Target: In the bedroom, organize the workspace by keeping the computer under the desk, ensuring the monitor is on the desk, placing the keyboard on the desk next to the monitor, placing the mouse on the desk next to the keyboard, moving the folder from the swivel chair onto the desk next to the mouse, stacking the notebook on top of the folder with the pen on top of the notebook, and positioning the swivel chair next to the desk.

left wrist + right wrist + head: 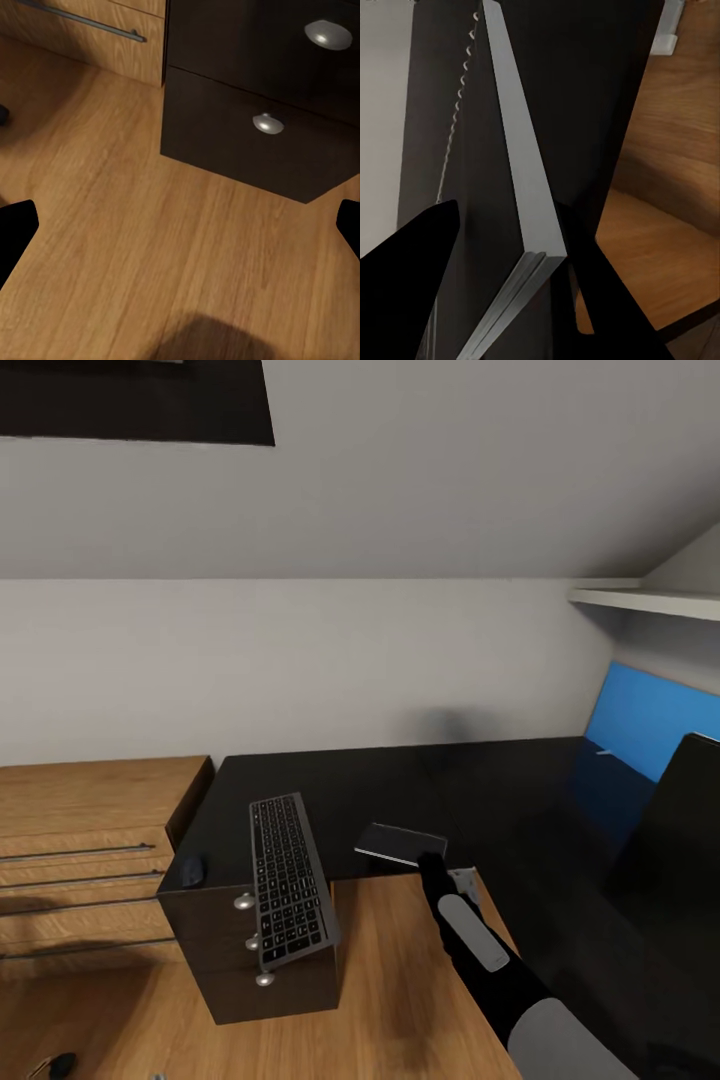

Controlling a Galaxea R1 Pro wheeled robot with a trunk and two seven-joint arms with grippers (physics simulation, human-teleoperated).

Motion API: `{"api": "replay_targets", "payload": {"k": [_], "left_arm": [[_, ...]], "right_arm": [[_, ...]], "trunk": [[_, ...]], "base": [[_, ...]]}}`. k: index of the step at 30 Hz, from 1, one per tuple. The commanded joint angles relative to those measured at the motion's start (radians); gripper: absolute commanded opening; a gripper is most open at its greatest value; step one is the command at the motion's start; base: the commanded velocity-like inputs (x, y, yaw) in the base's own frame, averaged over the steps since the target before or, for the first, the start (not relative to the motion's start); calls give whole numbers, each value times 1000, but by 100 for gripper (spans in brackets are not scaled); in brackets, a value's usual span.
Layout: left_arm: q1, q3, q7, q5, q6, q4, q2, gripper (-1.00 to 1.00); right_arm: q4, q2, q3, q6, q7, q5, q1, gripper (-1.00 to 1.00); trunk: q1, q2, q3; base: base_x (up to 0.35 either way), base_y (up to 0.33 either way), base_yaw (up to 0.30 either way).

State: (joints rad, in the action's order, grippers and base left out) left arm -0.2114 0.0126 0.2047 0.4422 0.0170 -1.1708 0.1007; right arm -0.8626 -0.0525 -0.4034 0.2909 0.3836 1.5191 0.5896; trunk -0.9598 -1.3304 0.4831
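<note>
A plain pale wall (300, 660) runs across the back of the room, and a sloped ceiling (420, 470) rises above it. A dark rectangular opening (135, 400) sits in the ceiling at 11 o'clock. A white shelf (650, 600) juts from the wall at 3 o'clock. A light wooden drawer unit (90, 840) with thin dark handles stands at 9 o'clock. Warm wood flooring (400, 980) covers the ground.
</note>
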Motion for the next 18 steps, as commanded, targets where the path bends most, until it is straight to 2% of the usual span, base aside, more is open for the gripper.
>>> {"api": "replay_targets", "payload": {"k": [1, 5, 6, 8, 10, 13, 18], "left_arm": [[0, -1, 3, 10, 2, -1, 1, 100], [0, -2, 3, 9, 2, -1, 1, 100], [0, -2, 3, 9, 2, -1, 1, 100], [0, -2, 2, 9, 2, -1, 1, 100], [0, -2, 2, 9, 2, -1, 1, 100], [0, -2, 2, 9, 3, -1, 1, 100], [0, -2, 2, 9, 3, -1, 1, 100]], "right_arm": [[-1, 1, -4, 7, 0, 2, 1, -100], [-1, 1, -4, 7, -28, -27, 1, -100], [-1, 1, -5, 7, -67, -55, 0, -100], [0, 1, -5, 7, -101, -73, -1, -100], [6, 1, -4, 7, -196, -104, -4, -100], [19, 2, -3, 7, -270, -116, -9, -100], [24, 2, -3, 7, -293, -119, -11, -100]], "trunk": [[-4, -8, 4], [-19, -36, 17], [-23, -43, 20], [-31, -57, 26], [-39, -71, 32], [-50, -92, 42], [-69, -127, 57]], "base": [[0, 0, 0], [0, 0, 0], [0, 0, 0], [0, 0, 0], [0, 0, 0], [0, 0, 0], [0, 0, 0]]}}
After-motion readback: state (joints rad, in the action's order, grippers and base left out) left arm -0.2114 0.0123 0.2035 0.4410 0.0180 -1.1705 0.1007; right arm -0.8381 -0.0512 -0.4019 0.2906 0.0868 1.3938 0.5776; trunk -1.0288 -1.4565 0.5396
